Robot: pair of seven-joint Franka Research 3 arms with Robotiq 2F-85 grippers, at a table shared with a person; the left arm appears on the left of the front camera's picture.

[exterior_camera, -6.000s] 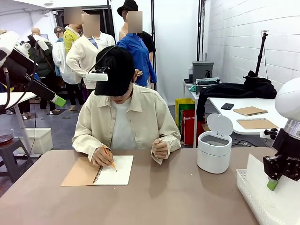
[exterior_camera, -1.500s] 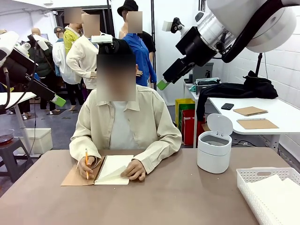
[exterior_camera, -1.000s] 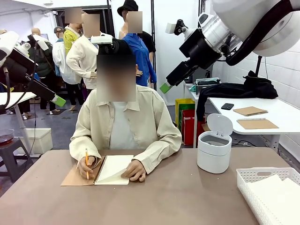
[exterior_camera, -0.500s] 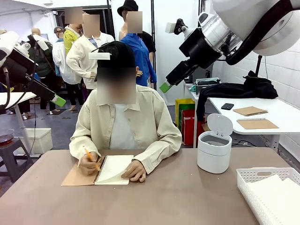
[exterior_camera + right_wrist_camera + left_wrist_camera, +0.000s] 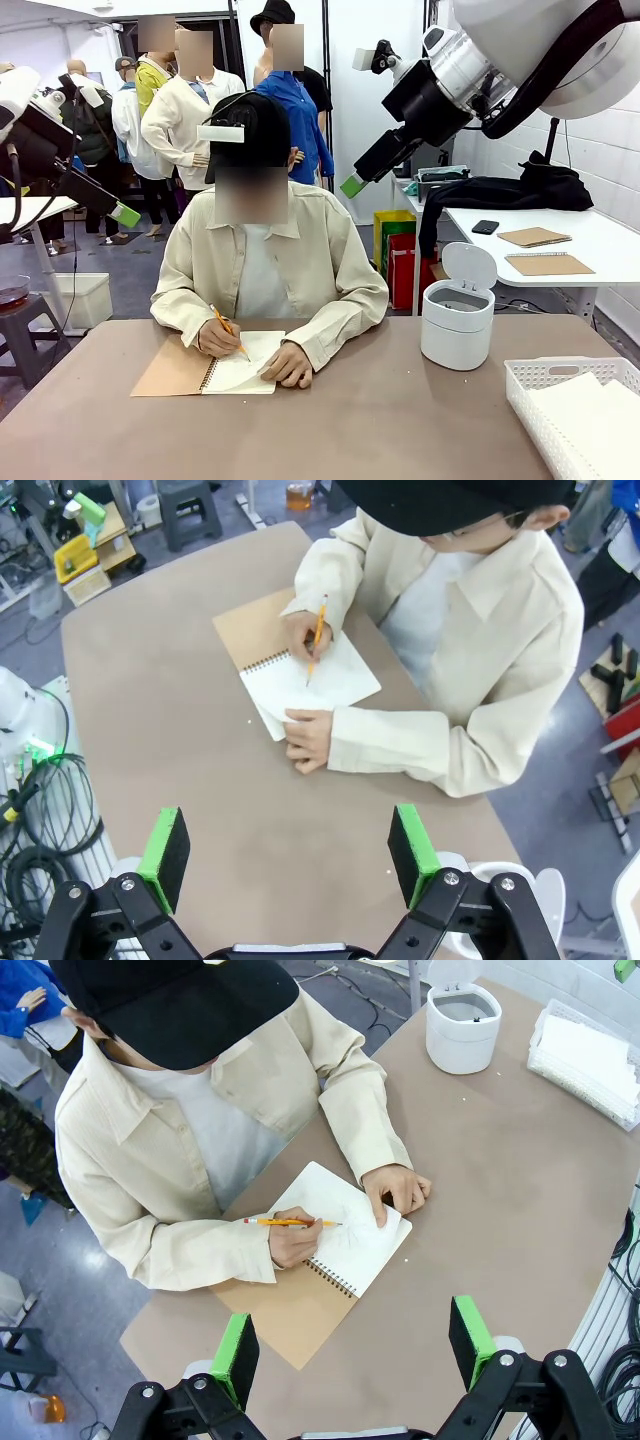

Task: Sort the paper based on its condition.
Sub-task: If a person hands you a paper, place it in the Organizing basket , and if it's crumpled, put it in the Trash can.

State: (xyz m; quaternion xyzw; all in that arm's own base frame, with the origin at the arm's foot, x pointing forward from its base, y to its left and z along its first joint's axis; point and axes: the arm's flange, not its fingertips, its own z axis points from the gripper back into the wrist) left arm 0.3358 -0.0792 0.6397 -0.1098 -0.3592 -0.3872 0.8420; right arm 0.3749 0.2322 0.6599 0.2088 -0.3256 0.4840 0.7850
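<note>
A person in a cream shirt and black cap sits at the far side of a brown table (image 5: 380,420), writing with a yellow pencil (image 5: 229,333) on the white page of an open spiral notebook (image 5: 240,372). One hand (image 5: 216,340) grips the pencil while the other hand (image 5: 289,364) rests flat on the page's near corner. The notebook's kraft cover is folded out flat beside the page, on the table.

The paper (image 5: 600,410), a stack of plain white sheets, lies in a white basket (image 5: 530,385) at the table's near right corner, well apart from the notebook. From the left wrist camera the same stack (image 5: 597,1050) shows in the basket at the far edge of the table. A white lidded bin (image 5: 458,318) with its lid tipped up stands on the table between the person and the basket.

The right gripper (image 5: 365,170) hangs high above the table, pointing down and toward the person, nothing between its fingers. In its own wrist camera the two green pads (image 5: 167,855) stand wide apart over bare tabletop, with the person and notebook beyond them. The left gripper (image 5: 355,1335) is likewise spread, its green pads (image 5: 238,1352) far apart and holding nothing, looking down on the notebook (image 5: 345,1245) and the writing hand from above. In the front camera the left arm sits raised at the picture's left edge, away from the table.
</note>
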